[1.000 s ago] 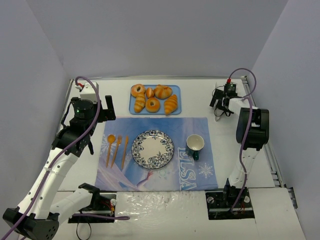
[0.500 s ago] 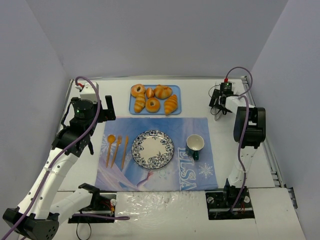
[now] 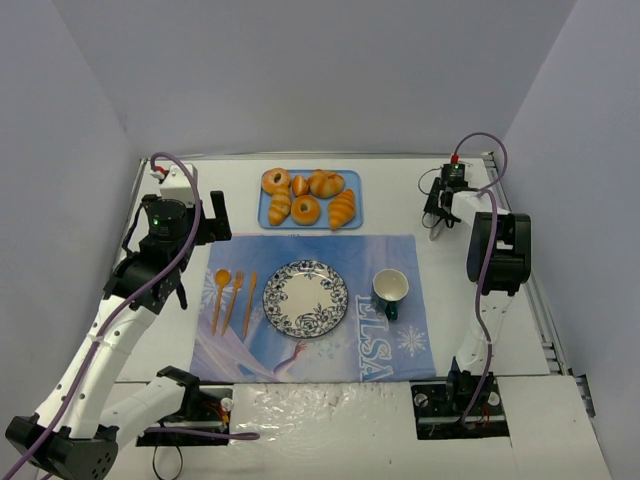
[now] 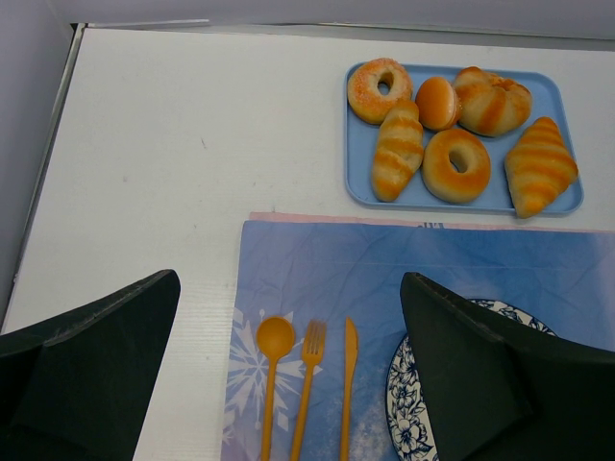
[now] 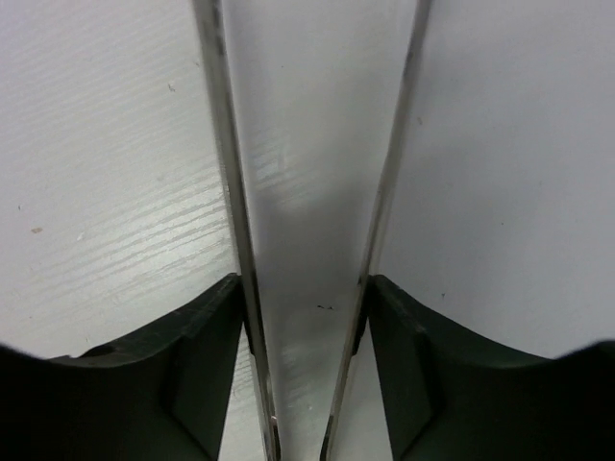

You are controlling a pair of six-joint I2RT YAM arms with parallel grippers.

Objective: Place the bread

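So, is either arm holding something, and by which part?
The right gripper holds a pair of metal tongs. The left gripper has its fingers wide apart and empty; between the fingers of the right gripper are the two metal arms of the tongs.

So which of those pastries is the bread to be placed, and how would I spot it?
Look at the blue tray at the far side of the table. The bread lies in its near right corner: a golden-orange ridged croissant with tapered ends, darker than the pale roll, not ring-shaped like the donuts.
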